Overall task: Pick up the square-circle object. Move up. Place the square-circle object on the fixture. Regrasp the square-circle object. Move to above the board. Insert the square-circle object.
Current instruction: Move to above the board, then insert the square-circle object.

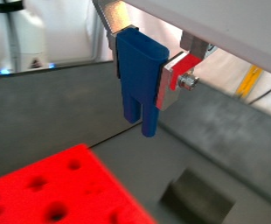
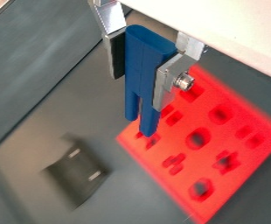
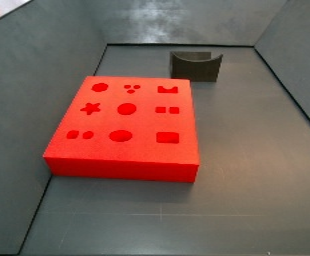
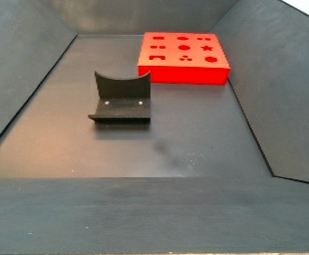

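Observation:
My gripper (image 1: 144,74) is shut on the square-circle object (image 1: 135,87), a blue piece held upright between the silver fingers with its two prongs pointing down. Both wrist views show it (image 2: 139,92) well above the floor. The board (image 3: 124,130) is a red slab with shaped cutouts, lying flat; it shows below the prongs in both wrist views (image 2: 214,131) (image 1: 56,188). The fixture (image 3: 195,65) is a dark block with a curved recess, standing empty apart from the board (image 4: 120,98). The gripper and piece are out of both side views.
Sloped dark grey walls (image 3: 38,60) enclose the grey floor (image 4: 170,149) on all sides. A white robot arm (image 1: 27,39) stands outside the wall. The fixture also shows in both wrist views (image 1: 197,197) (image 2: 77,166).

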### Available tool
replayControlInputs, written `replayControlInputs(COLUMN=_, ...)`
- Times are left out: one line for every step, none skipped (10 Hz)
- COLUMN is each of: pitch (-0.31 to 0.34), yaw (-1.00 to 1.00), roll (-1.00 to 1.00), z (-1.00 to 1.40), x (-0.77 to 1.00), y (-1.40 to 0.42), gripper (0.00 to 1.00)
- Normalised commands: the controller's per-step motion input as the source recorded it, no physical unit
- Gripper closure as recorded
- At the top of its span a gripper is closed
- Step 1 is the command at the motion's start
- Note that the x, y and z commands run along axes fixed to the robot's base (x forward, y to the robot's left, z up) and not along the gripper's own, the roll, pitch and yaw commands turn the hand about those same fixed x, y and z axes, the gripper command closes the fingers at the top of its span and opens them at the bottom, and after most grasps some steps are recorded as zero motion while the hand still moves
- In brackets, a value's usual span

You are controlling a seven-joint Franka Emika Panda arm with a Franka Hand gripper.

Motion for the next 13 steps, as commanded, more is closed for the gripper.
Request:
replayControlInputs(pitch=-0.107, yaw=-0.07, roll=-1.00, z=0.16, x=-0.54, y=-0.97, gripper=1.00)
replayControlInputs(pitch=-0.112, yaw=-0.07, roll=-1.00, z=0.08, x=-0.30, y=-0.45, gripper=1.00)
replayControlInputs(pitch=-0.091, yaw=-0.06, roll=-0.83, z=0.03, x=-0.16, y=-0.18, gripper=1.00)
replayControlInputs(pitch=-0.059, yaw=-0.04, roll=-0.62, z=0.01, x=-0.10, y=-0.08, gripper=1.00)
replayControlInputs(pitch=-0.034, yaw=-0.02, roll=-0.35, z=0.02, x=-0.07, y=-0.06, gripper=1.00)
replayControlInputs(pitch=-0.030, yaw=-0.02, roll=-0.26, z=0.00, x=-0.05, y=-0.04, gripper=1.00)
replayControlInputs(pitch=-0.061, yaw=0.27, roll=-0.08, z=-0.46, x=-0.21, y=0.09, gripper=1.00)
replayControlInputs(pitch=-0.080, yaw=0.23, roll=-0.06, z=-0.44, x=-0.28, y=0.03, gripper=1.00)
replayControlInputs(pitch=-0.070, yaw=0.22, roll=-0.03, z=-0.42, x=-0.28, y=0.00, gripper=1.00)
replayControlInputs(pitch=-0.060, yaw=0.21, roll=-0.03, z=-0.43, x=-0.26, y=0.00, gripper=1.00)
replayControlInputs(pitch=-0.071, yaw=0.20, roll=-0.05, z=-0.42, x=-0.29, y=0.00, gripper=1.00)
replayControlInputs(pitch=-0.059, yaw=0.15, roll=0.00, z=-0.46, x=-0.24, y=-0.17, gripper=1.00)
replayControlInputs(pitch=-0.010, yaw=0.16, roll=-0.12, z=-0.66, x=-0.13, y=-0.27, gripper=1.00)
